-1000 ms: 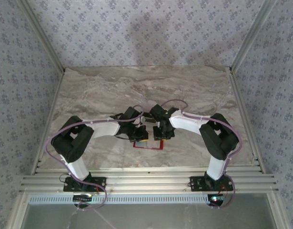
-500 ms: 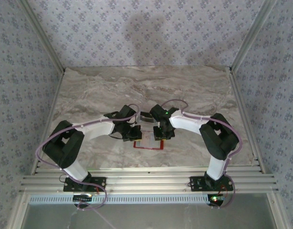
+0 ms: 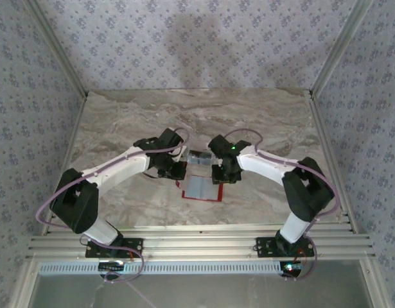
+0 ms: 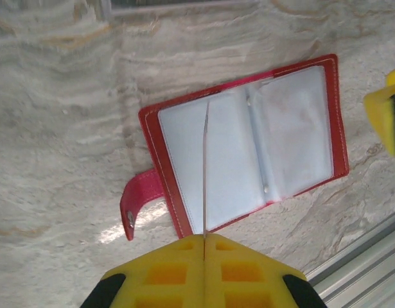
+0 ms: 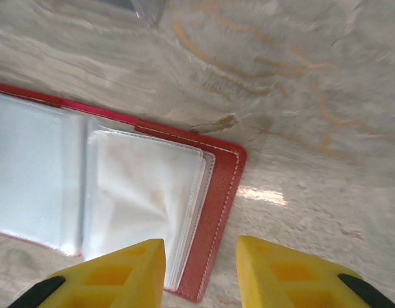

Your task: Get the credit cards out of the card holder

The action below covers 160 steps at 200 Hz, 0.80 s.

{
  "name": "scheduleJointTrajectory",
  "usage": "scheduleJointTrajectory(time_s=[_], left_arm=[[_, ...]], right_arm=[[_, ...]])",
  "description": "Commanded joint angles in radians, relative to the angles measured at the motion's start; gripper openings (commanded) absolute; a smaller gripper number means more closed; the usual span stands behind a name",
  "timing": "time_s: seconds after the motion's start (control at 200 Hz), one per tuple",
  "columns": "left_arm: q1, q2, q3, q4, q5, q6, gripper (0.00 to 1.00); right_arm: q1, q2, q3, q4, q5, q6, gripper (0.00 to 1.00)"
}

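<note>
One card (image 4: 205, 173) is already out of the holder (image 4: 340, 128). The left claw (image 4: 203, 239) is clamped shut on the card's near edge and holds it upright, edge-on to the left wrist camera, above the holder's left page. The holder lies open and flat on the table (image 4: 56, 96), clear sleeves up and its snap tab sticking out on the left.

The right claw (image 5: 200, 269) hangs over the holder's right-hand edge with its fingers partly apart. Nothing is between them, and the red border and the outer sleeve lie below the gap.

I judge the step in hand to be the removal of the first card, with the lift done and the card not yet set down. The next move calls for carrying that card clear of the holder, laying it on bare table beside it and letting go.

The right-hand sleeve looks pale and cloudy. It may hold a second card, though I cannot tell for sure. If it does, the right claw is well placed to pin the holder or pinch at that sleeve's edge.
</note>
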Motion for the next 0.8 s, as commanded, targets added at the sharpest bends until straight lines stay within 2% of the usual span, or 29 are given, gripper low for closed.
scheduleJointTrajectory(time_s=[0.0,0.1,0.295,0.525,0.665,0.795], left_arm=[[0.006,0.009,0.105,-0.117,-0.054,0.211,0.00],[0.005,0.030,0.173,-0.159,-0.108,0.368,0.00],[-0.013,0.071,0.273,-0.206,-0.101,0.782,0.00],[-0.015,0.175,0.411,-0.239,-0.156,1.213,0.00],[-0.003,0.272,0.530,-0.247,-0.158,1.385,0.00],[-0.001,0.370,0.670,-0.282,-0.167,1.472,0.00]], right_arm=[[-0.040,-0.073,0.026,-0.064,-0.012,-0.034,0.35],[-0.085,-0.110,0.028,-0.095,-0.010,-0.063,0.35],[-0.163,-0.154,0.017,-0.125,-0.017,-0.102,0.36],[-0.193,-0.177,0.002,-0.129,-0.028,-0.112,0.35],[-0.195,-0.182,-0.013,-0.120,-0.033,-0.107,0.35],[-0.199,-0.189,-0.021,-0.120,-0.033,-0.105,0.35]])
